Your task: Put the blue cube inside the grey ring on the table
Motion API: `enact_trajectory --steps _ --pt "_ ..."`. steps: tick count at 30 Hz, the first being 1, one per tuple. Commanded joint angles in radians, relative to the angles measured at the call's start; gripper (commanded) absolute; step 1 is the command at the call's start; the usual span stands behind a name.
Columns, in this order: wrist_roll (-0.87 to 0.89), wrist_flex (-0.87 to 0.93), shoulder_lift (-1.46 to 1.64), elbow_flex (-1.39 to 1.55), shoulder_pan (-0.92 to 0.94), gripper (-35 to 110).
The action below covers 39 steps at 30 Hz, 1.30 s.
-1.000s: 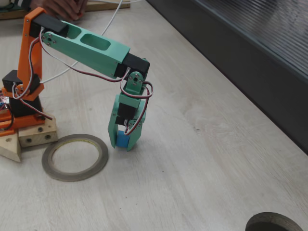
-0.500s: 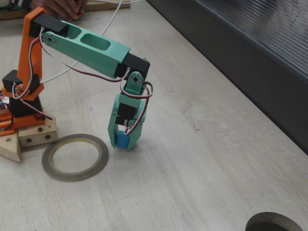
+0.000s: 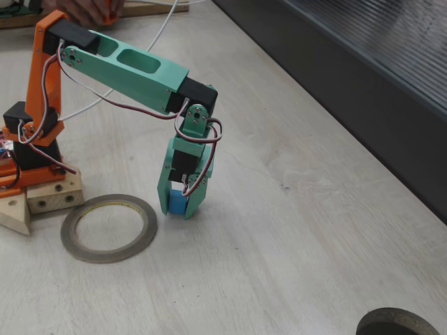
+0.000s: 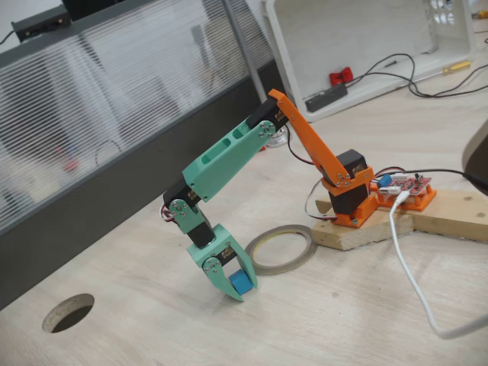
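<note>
— Pale wood-grain table (image 3: 293, 230) all round, faint grey streaks. What do you see?

— A dark round hole (image 4: 67, 313) in the top, low in one fixed view. Next, the green gripper (image 3: 179, 206) pointing down, its fingers clamped on the blue cube (image 3: 178, 203) at the tabletop.

— And the ring?

— The grey ring (image 3: 108, 227) lies flat just beside the gripper, nearer the arm's base; the cube sits outside it. Behind that I see the orange base (image 4: 352, 200) on wooden blocks, then a dark ribbed panel (image 3: 363, 84) along the far edge.
</note>
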Motion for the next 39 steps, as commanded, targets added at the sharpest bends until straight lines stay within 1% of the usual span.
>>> enact_trajectory --steps 1,7,13,16,27,29,35,39 --pt "0.012 0.015 0.023 -0.002 0.006 14" --pt "0.008 0.015 0.038 -0.002 0.006 14" --pt "0.006 0.015 0.265 0.0 0.008 14" --pt "0.006 0.015 0.324 0.002 0.008 14" --pt "0.006 0.028 0.328 0.014 0.011 14" --pt "0.006 0.029 0.33 0.014 0.052 14" --pt "0.012 0.029 0.331 0.015 0.316 14" --pt "0.014 0.029 0.331 0.015 0.426 14"
